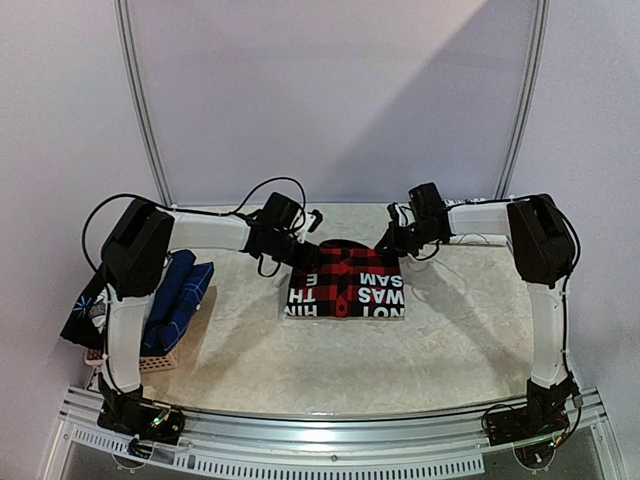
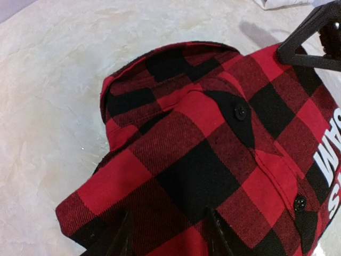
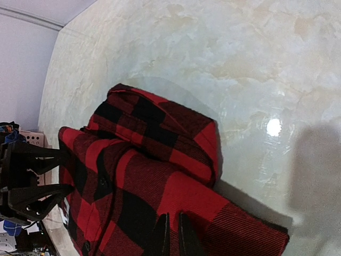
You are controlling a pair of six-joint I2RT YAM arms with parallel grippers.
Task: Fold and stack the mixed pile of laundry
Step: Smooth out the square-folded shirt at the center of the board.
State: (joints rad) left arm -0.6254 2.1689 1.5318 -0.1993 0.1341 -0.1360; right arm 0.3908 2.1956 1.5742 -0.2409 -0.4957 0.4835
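Note:
A red-black plaid shirt [image 1: 345, 282] with white lettering lies mid-table, partly folded. My left gripper [image 1: 305, 246] is at its far left corner and my right gripper [image 1: 390, 243] at its far right corner. In the left wrist view the fingers [image 2: 216, 234] stand apart over the plaid shirt [image 2: 197, 133], not yet gripping it, and its near edge is raised. In the right wrist view the right gripper [image 3: 173, 234] is nearly closed, pinching the shirt [image 3: 160, 160] at a lifted corner. More of the laundry pile, blue pieces [image 1: 180, 292], sits at the left.
A small pinkish basket [image 1: 150, 360] stands at the table's left edge and holds the blue garments. A dark piece with a white print [image 1: 82, 312] hangs beside it. The metal frame rail [image 1: 330, 425] runs along the near edge, and a wall stands behind.

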